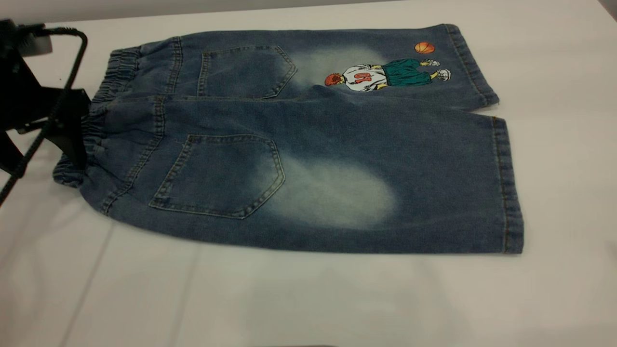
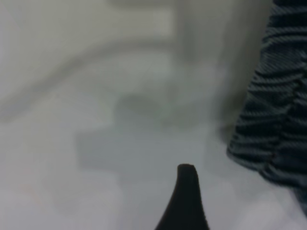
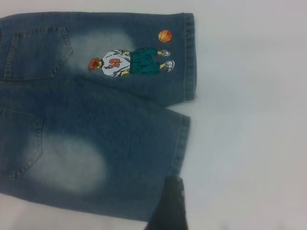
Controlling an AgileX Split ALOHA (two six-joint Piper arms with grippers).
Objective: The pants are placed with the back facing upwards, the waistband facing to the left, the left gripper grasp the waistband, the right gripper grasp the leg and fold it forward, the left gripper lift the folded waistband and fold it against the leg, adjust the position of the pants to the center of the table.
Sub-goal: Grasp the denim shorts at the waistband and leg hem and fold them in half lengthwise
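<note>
While the left gripper (image 1: 79, 137) sits at the waistband (image 1: 103, 115), its black body covers the middle of that gathered edge in the exterior view, so whether its jaws are spread or pinching the band I cannot tell; the left wrist view shows only one dark fingertip (image 2: 186, 191) over bare desk (image 2: 96, 120), with the puckered waistband (image 2: 276, 105) just beside it and not touching that tip; a thick black cable (image 1: 58, 96) loops from the gripper's body toward the exterior view's left edge; the right gripper (image 3: 168, 206) shows only in its own wrist view, as one dark finger hanging near the hem of the leg (image 3: 96, 153), and the state of its jaws cannot be told either; the pants (image 1: 308, 144) lie flat on the desk (image 1: 337, 299), back side up, waistband toward the left arm and hems toward the right arm; two patch pockets (image 1: 219, 176) face up; the leg (image 1: 385, 188) with the pale faded patch lies nearer the exterior camera; the other leg, carrying the cartoon print (image 1: 385, 74) of a basketball player and an orange ball (image 1: 424, 47), lies on the far side, its hem set a little back from the near hem; neither leg is folded over.
</note>
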